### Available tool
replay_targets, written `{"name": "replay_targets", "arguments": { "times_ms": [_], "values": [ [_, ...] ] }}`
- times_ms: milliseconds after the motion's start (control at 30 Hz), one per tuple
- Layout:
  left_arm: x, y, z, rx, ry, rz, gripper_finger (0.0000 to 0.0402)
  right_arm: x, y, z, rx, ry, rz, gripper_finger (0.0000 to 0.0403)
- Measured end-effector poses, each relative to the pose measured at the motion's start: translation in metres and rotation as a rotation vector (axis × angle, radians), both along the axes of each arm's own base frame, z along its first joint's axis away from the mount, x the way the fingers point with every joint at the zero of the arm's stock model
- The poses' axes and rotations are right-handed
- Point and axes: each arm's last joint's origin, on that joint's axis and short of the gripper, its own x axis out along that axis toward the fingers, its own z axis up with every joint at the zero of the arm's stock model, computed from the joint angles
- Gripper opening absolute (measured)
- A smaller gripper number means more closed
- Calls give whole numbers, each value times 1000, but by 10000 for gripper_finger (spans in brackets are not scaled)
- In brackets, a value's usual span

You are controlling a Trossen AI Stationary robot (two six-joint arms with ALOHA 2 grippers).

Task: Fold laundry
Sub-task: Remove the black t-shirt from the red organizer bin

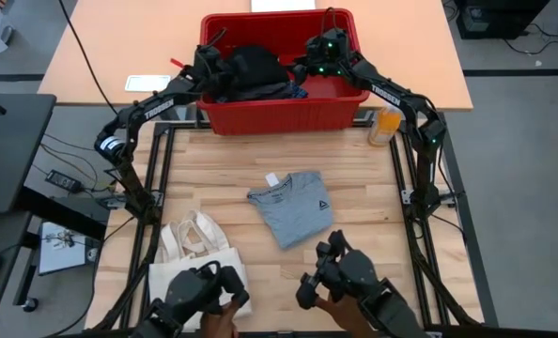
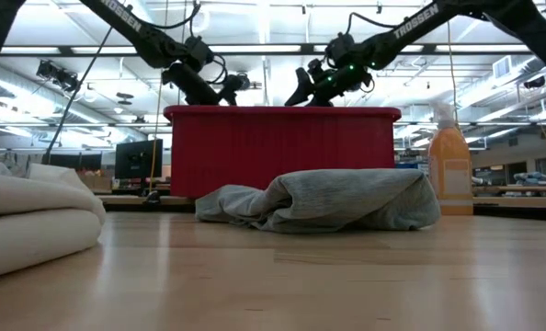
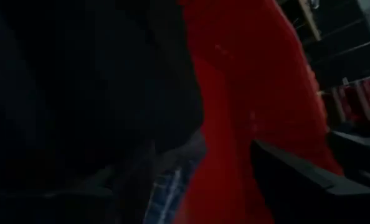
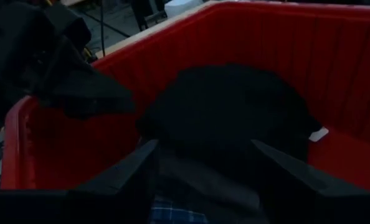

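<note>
so both grippers are over the red bin (image 1: 260,117): left gripper (image 1: 213,70) is down in the dark clothes (image 1: 254,70), jaws opening. right gripper (image 4: 200,165) hovers open above them and the plaid piece (image 4: 172,214). grey top (image 1: 293,205) lies folded mid-table.

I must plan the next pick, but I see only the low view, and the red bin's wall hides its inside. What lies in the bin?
Observer: A heap of black garments fills the middle of the red bin.
Operator: Is any other cloth there?
Observer: Yes, a blue-and-white plaid piece shows from under the black heap.
Operator: Where are the grippers over it?
Observer: The right gripper is open just above the heap, and the left gripper is at the heap's left side.
</note>
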Motion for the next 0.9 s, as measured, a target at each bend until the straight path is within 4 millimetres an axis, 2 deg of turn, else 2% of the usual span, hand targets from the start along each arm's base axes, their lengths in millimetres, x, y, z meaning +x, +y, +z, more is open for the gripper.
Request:
{"name": "replay_targets", "arguments": {
  "times_ms": [200,367,500,700,900],
  "values": [
    [-7,-4,-10,-67,138,-42,341,3,3,0,-12,10,10,250],
    [-15,-10,-23,-119,332,-20,352,6,5,-8,-55,69,-24,250],
    [-17,-11,-26,-73,452,-52,352,8,9,-23,-35,103,-16,250],
    [3,-22,-23,69,571,-185,346,14,19,-43,11,148,13,250],
    [32,-46,-23,13,420,-313,334,15,25,-53,71,203,27,250]
  ]
}}
